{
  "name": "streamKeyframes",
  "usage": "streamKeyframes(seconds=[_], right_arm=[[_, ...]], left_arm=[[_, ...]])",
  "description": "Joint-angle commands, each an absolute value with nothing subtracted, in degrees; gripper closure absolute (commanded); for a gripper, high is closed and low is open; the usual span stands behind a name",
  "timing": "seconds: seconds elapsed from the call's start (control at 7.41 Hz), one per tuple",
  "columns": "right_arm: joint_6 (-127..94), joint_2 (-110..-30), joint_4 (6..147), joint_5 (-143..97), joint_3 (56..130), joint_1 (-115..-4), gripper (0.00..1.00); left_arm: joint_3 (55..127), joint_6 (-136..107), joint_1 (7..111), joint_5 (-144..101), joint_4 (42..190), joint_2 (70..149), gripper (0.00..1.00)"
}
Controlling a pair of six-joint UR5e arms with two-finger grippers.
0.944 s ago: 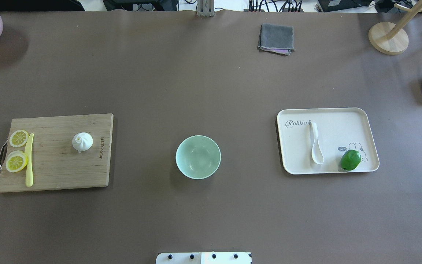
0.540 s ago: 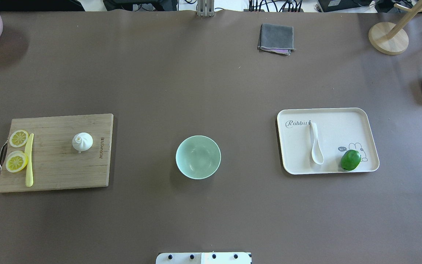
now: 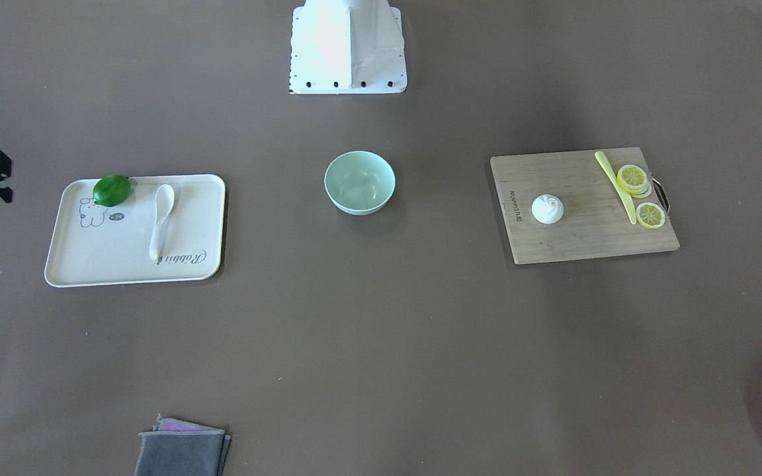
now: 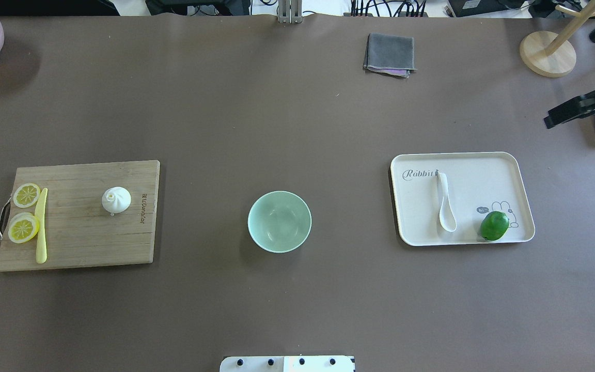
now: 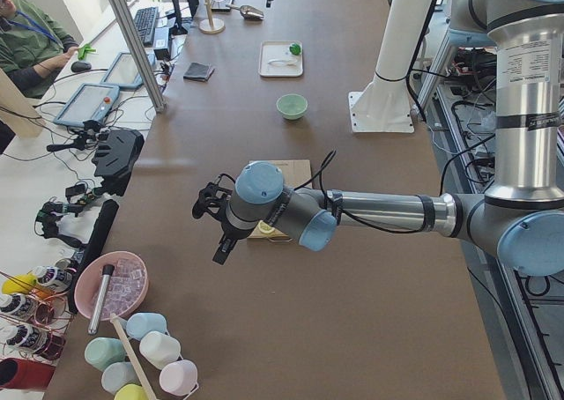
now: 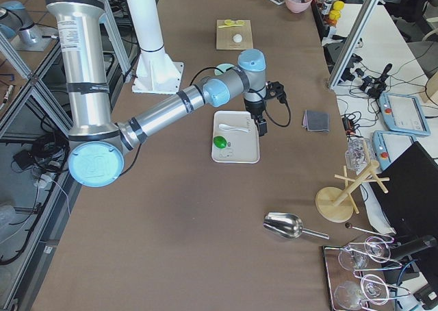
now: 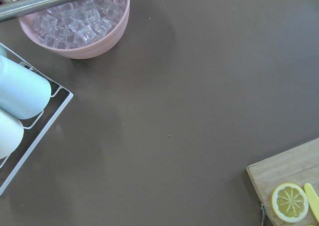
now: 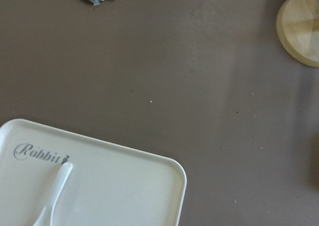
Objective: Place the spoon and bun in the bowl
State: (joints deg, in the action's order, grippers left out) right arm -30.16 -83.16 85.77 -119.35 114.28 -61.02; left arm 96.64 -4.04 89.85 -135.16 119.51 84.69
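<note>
While the right gripper [image 4: 566, 113] is cut off (left gripper [image 5: 214, 228] side-on) — neither's spread is readable.

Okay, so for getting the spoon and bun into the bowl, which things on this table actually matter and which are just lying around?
For the job:
spoon
bun
bowl

Just lying about:
tray
lime
board
lemon slices
knife
cloth
scoop
ice bowl
</note>
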Motion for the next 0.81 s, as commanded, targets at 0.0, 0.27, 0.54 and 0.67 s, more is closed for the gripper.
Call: streamKeyframes(seconds=[0.0,0.27,0.54,0.67], right_arm=[[-53.03,-80.95,73.97,-107.87,109.63,-45.40,0.01],[-57.38,-81.21,71.28,-100.41,107.84,-38.88,0.12],[-59.84,-81.56,71.28,-100.28,107.84,-37.89,0.36],[-61.51,-81.74,71.11,-100.11,107.32,-37.18,0.37]], left_arm=[[95.98,-4.13,89.91,-135.18,120.85,84.46,0.02],[96.06,-4.13,89.91,-135.18,120.94,84.46,0.02],[96.06,-4.13,89.82,-135.18,120.94,84.46,0.02],[96.06,-4.13,89.82,-135.18,120.94,84.46,0.02]])
